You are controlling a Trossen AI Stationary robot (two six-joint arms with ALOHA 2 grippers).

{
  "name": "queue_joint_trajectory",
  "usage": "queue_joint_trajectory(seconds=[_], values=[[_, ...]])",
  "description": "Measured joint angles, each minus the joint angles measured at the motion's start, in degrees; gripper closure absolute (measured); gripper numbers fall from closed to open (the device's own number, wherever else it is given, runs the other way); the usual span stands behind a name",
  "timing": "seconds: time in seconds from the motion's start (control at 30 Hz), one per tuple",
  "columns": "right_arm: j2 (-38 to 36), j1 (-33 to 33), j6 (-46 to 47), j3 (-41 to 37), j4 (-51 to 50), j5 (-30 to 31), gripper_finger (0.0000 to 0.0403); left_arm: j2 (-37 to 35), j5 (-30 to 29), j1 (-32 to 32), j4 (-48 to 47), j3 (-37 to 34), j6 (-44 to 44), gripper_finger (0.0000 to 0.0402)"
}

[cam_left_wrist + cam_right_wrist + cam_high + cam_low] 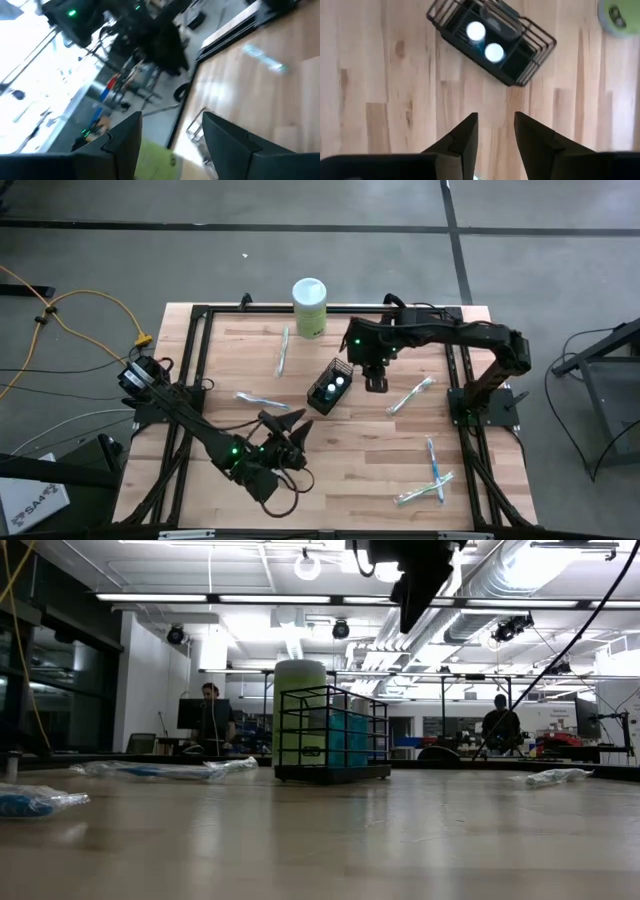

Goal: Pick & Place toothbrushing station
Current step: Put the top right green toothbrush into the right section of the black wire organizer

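A lab or workshop. Exposed ducts (520, 580) and strip lights (200, 597) run overhead. People (500, 725) sit at benches at twelve o'clock.

Holder (329, 387) at table (330, 470) centre w/ 2 tubes (332, 386) in it. Canister (309, 307) at its 12 o'clock. Wrapped toothbrushes: 1 (283, 351) at 11, 1 (259, 400) at 9, 1 (410, 396) at 3, 2 (430, 475) at 4–5.

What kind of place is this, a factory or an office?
It looks like a robotics lab or workshop: two robot arms sit at a wooden table in a metal frame, cables trail over a concrete floor, and beyond are exposed ceiling ducts and people at desks.
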Motion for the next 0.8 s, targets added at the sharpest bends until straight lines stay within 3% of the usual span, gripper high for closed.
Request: queue_joint_trajectory(seconds=[0.1,0.23,0.37,0.43,0.57,0.63,0.8], values=[[-0.09,-0.76,3.69,0.0,-1.37,-0.74,0.0284,0.0,-4.05,-0.28,-0.12,0.02,-2.5,0.0201],[-0.09,-1.23,4.05,0.0,-1.71,-4.94,0.0284,-1.19,0.94,0.0,-0.56,-0.02,-5.09,0.0201],[-0.09,-0.99,5.06,0.0,-0.91,-7.43,0.0284,-4.66,2.91,3.12,-6.88,0.0,-14.41,0.0201],[-0.4,-0.76,5.69,-0.06,-1.18,-6.41,0.0284,-7.1,8.82,5.03,-14.14,0.0,-20.92,0.0201],[-2.66,-0.17,7.6,-1.8,-0.91,-2.65,0.0284,-12.95,29.04,10.56,-27.74,0.0,-32.52,0.0201],[-4.44,-0.12,9.07,-3.7,-0.63,-1.13,0.0284,-14.97,35.98,13.66,-31.91,0.0,-35.51,0.0201],[-11.06,-0.25,14.08,-10.3,2.3,1.74,0.0284,-17.3,38.99,18.12,-33.83,-0.02,-34.27,0.0201]])
